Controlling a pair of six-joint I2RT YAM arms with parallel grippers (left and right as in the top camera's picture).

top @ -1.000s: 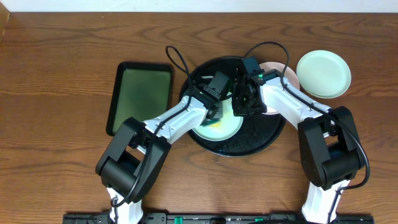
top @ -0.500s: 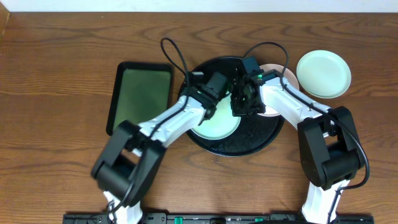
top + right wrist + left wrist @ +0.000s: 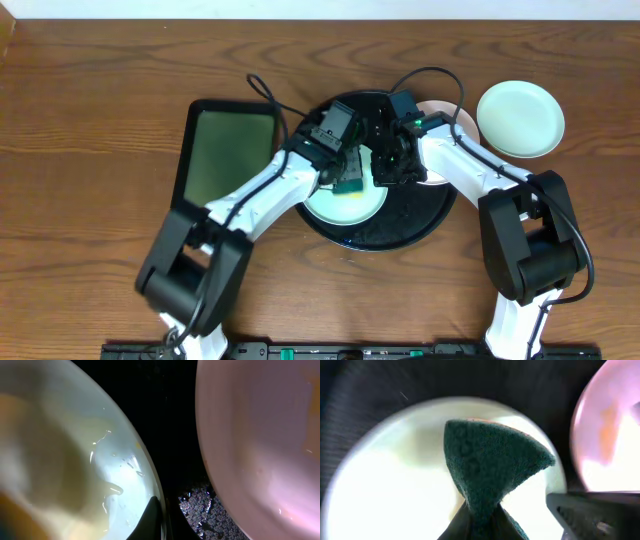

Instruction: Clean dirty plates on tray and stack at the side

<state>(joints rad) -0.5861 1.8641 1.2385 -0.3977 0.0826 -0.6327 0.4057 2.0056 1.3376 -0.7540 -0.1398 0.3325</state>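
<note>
A pale mint-blue plate (image 3: 350,205) with yellowish smears lies on the round black tray (image 3: 410,225). My left gripper (image 3: 348,178) is shut on a dark green sponge (image 3: 490,470) that is held just above this plate (image 3: 380,485). My right gripper (image 3: 385,172) is shut on the plate's right rim (image 3: 142,467), one finger inside and one outside. A white plate (image 3: 445,112), pinkish in the wrist views (image 3: 260,435), lies on the tray's far right, mostly hidden by my right arm. A second mint plate (image 3: 520,118) sits on the bare wood to the right of the tray.
A rectangular dark green tray (image 3: 225,150) lies left of the black tray, under my left arm. Cables loop above both wrists. Water drops glisten on the black tray (image 3: 200,505) between the two plates.
My left gripper has lifted the sponge a little. My right gripper has kept its hold on the rim.
</note>
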